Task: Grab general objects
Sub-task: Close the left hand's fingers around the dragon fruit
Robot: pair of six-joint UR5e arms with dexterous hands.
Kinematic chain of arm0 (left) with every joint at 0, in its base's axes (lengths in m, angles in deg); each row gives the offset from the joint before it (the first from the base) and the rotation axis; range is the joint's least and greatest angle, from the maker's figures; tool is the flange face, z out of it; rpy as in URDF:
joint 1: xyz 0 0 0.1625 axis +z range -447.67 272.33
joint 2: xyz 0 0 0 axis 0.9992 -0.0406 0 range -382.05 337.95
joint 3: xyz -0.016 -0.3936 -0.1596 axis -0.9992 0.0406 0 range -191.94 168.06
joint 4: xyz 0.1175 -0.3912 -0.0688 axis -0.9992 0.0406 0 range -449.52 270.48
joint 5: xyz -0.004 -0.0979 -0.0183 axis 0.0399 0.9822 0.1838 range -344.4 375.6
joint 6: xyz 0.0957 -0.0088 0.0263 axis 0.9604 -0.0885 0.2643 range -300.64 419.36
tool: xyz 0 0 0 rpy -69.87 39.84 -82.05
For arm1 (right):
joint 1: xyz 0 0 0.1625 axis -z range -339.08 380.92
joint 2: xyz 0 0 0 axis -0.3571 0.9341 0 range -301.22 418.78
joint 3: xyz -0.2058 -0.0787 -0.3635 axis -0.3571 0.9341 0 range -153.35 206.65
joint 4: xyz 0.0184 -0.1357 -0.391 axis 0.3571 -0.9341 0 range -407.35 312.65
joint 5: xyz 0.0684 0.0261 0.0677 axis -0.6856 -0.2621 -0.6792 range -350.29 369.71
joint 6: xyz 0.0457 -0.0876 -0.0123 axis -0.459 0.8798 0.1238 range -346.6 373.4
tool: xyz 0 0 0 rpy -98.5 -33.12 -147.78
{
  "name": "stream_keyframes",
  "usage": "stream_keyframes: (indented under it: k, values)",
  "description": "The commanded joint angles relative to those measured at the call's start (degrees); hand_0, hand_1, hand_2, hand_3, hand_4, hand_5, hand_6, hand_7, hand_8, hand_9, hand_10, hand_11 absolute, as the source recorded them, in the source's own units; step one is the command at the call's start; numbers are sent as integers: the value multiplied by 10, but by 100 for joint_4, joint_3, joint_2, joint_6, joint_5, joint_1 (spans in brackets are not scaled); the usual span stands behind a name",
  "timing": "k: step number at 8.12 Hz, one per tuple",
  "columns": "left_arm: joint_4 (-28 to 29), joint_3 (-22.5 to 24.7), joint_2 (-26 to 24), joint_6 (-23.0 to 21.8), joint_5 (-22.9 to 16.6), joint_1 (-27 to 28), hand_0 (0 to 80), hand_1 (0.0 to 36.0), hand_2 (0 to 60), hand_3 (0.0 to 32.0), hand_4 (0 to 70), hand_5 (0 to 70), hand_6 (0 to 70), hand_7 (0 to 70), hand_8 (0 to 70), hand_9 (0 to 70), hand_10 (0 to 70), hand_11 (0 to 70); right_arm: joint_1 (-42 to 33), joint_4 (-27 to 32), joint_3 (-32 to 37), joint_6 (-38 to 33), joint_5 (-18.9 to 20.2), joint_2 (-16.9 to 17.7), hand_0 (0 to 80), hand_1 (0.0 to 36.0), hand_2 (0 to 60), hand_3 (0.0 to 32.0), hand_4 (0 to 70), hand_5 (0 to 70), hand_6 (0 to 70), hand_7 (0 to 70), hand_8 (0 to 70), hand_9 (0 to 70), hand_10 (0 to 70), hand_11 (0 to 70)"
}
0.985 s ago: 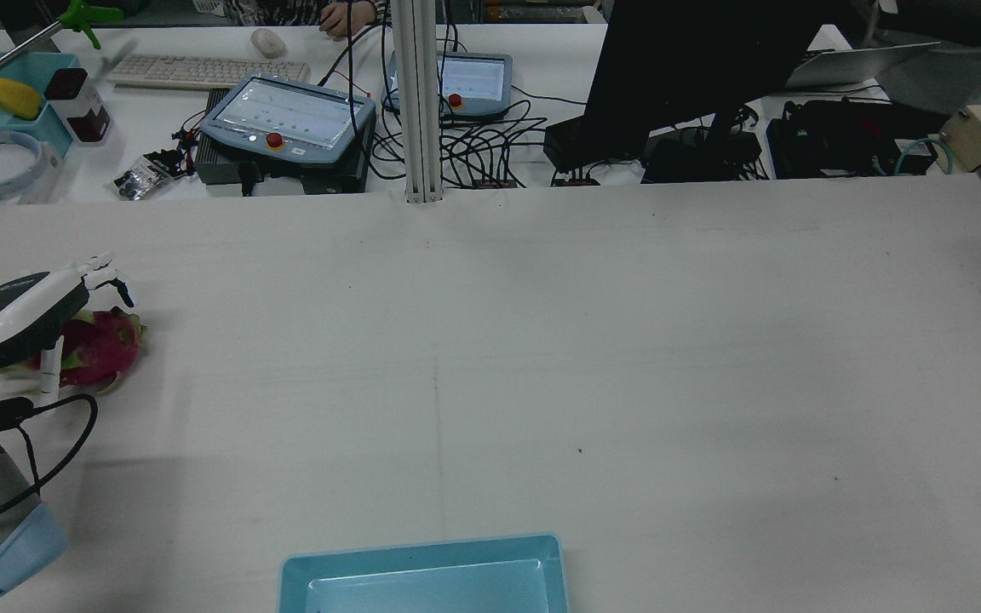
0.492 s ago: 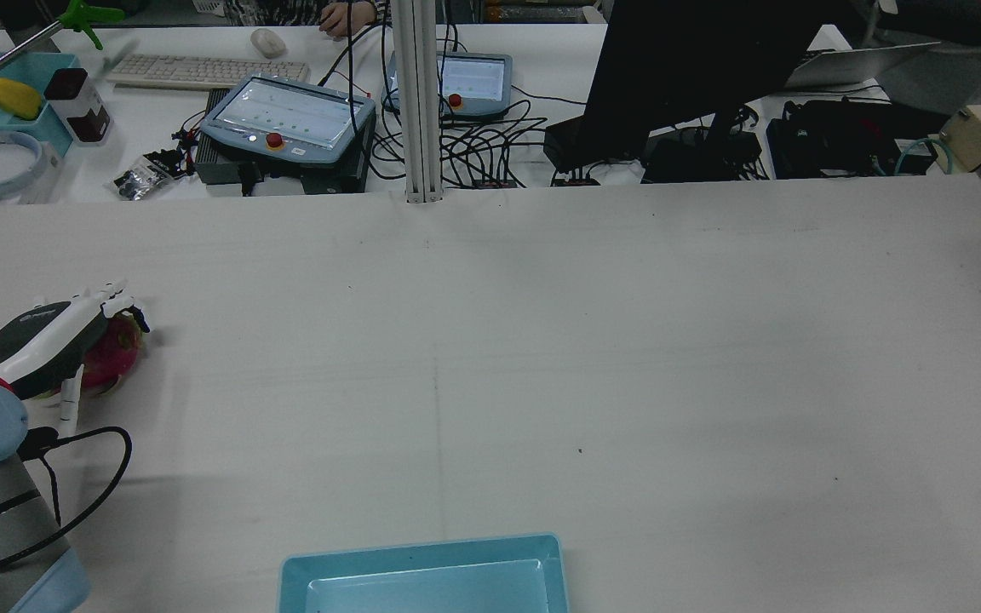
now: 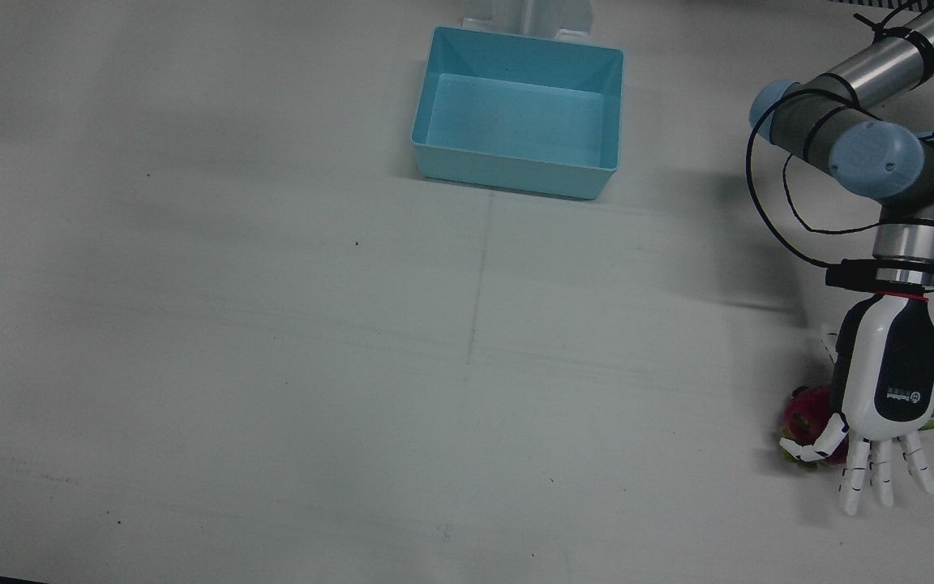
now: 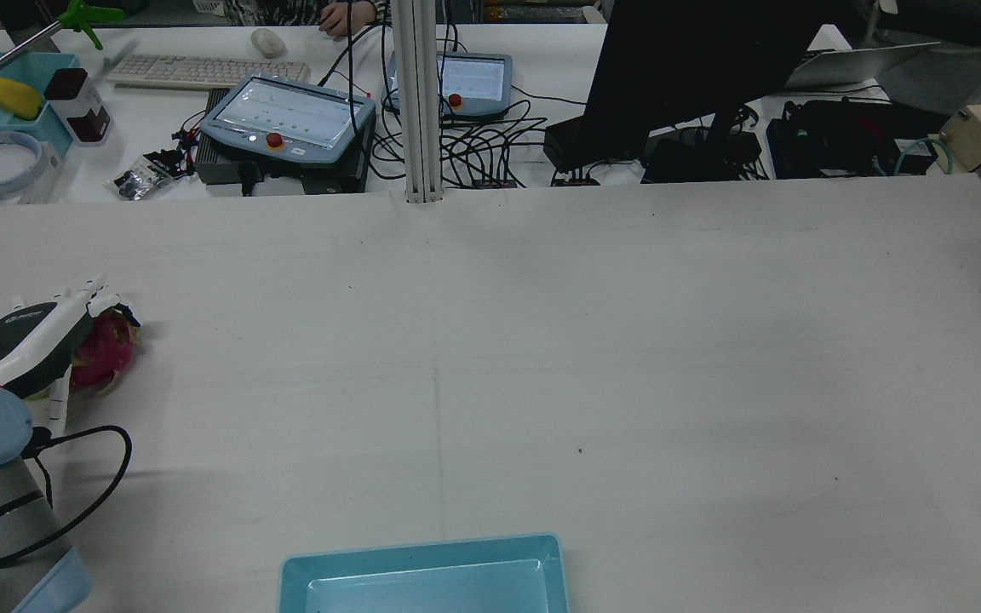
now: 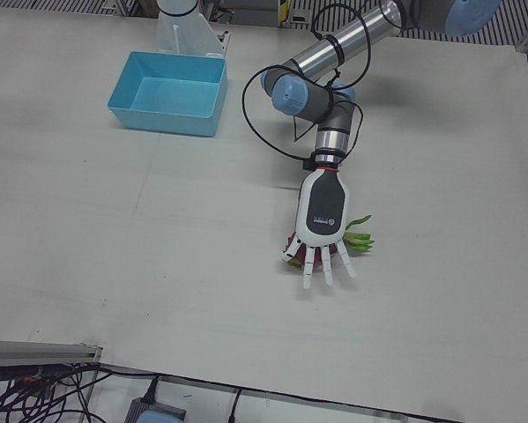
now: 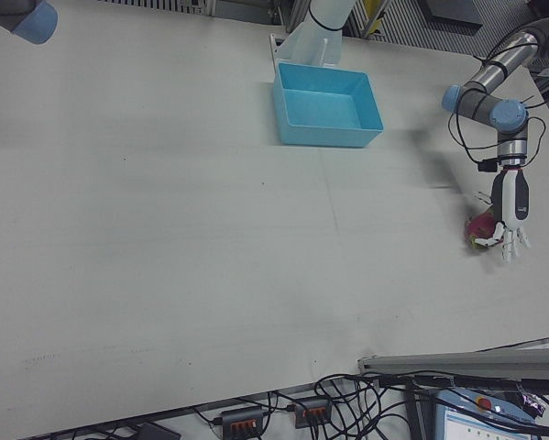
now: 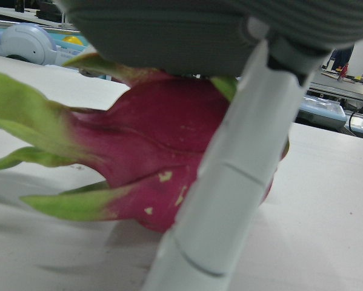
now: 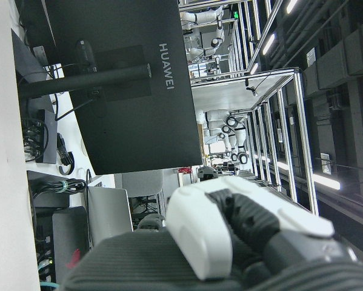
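Front view: my left hand (image 3: pixel 884 397) lies palm-down over the dragon fruit (image 3: pixel 807 411) near the right edge of the table (image 3: pixel 272 365). Fingers (image 3: pixel 880 474) are stretched flat past the fruit, spread, not wrapped; only the index finger bends over the fruit's far end. The blue bin (image 3: pixel 518 113) sits well apart, at the top centre.

Rear view: left hand (image 4: pixel 31 345) low at the table's left edge, the fruit (image 4: pixel 107 353) peeking out from under its right side.

Left-front view: hand (image 5: pixel 323 220) covers the fruit; green leaf tips (image 5: pixel 359 240) stick out to one side. Fingers splayed, nothing grasped.

Right-front view: same pose, small: hand (image 6: pixel 510 213) beside the pink fruit (image 6: pixel 479 229).

Left hand view: fruit (image 7: pixel 169 157) rests on the table right under the palm, thumb (image 7: pixel 229 182) across it.

Right hand view: only the right hand's (image 8: pixel 248 233) body shows, facing a monitor (image 8: pixel 117 79); I cannot tell its finger state.
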State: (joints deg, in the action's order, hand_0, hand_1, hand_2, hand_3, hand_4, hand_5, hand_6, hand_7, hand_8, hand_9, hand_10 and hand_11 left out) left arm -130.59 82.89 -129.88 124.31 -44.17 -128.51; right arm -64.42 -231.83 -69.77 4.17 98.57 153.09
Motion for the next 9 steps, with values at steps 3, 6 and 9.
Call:
stream_keyframes:
  k: [3,6,9]
  values:
    - [117,-263,-1,9,8,-12,768,271,0,320,0,505,0,60,58,0,0,0,0,0,0,0,0,0,0,0,0,0,0,0,0,0,0,0,0,0]
    - [117,-351,8,35,8,-12,800,282,0,320,0,700,0,146,99,15,3,33,0,0,0,0,9,0,0,0,0,0,0,0,0,0,0,0,0,0]
    - [73,-351,-1,44,17,-12,716,226,62,0,199,700,273,510,282,250,154,243,0,0,0,0,0,0,0,0,0,0,0,0,0,0,0,0,0,0]
